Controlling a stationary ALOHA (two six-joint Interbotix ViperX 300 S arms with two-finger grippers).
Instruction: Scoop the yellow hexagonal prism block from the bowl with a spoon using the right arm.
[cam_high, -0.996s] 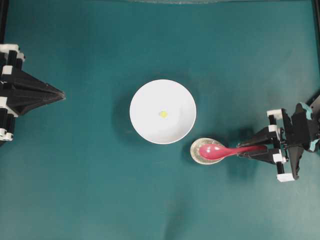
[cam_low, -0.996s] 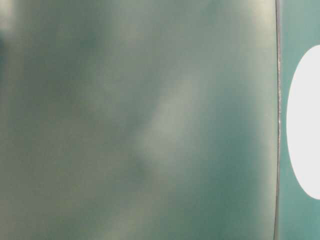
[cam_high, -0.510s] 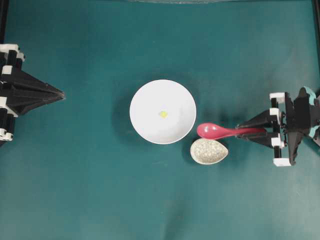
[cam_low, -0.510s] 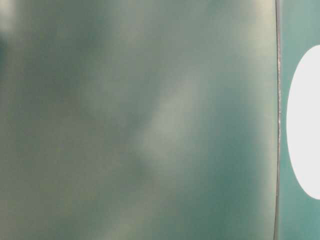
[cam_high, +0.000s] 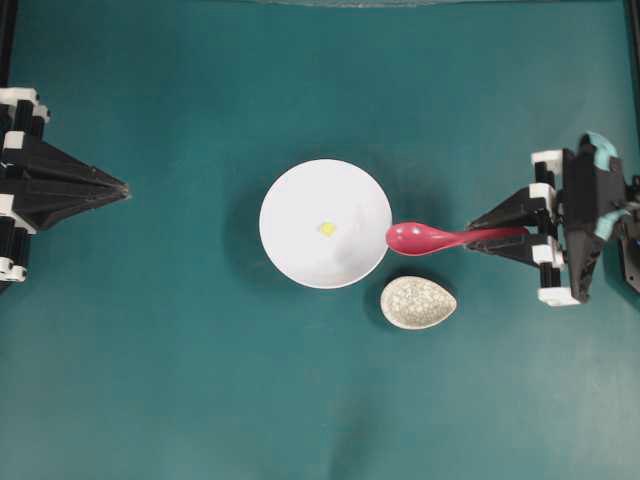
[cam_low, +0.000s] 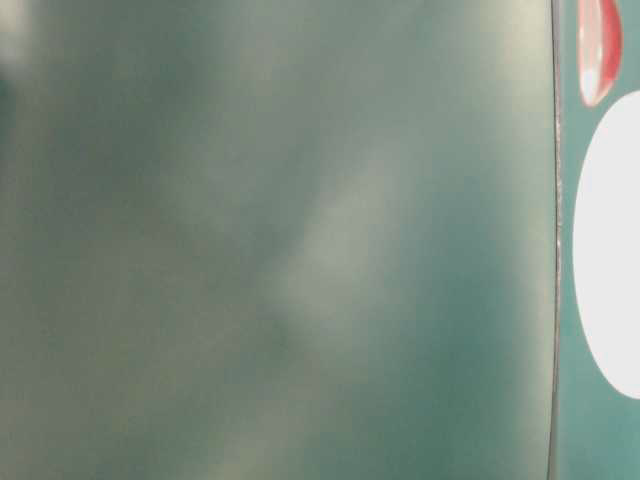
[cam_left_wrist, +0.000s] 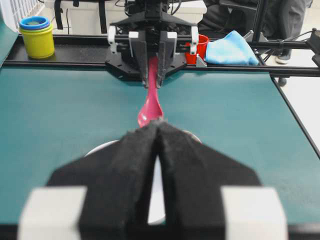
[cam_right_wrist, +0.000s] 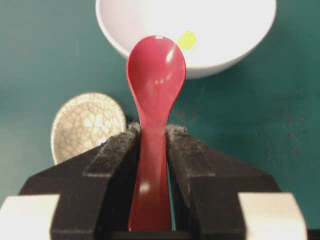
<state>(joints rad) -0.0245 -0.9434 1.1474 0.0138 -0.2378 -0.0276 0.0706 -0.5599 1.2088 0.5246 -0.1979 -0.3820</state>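
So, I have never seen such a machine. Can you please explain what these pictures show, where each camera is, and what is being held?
These are two black robot arms at a teal table. One camera looks down from above; one sits low and is mostly blurred; one rides on each wrist. The right gripper is shut on the handle of a glossy pink-red spoon, its scoop beside the rim of the large white bowl. A tiny yellow block lies in the bowl. A small speckled oval dish lies near it, with nothing in it. The left gripper is shut on nothing.
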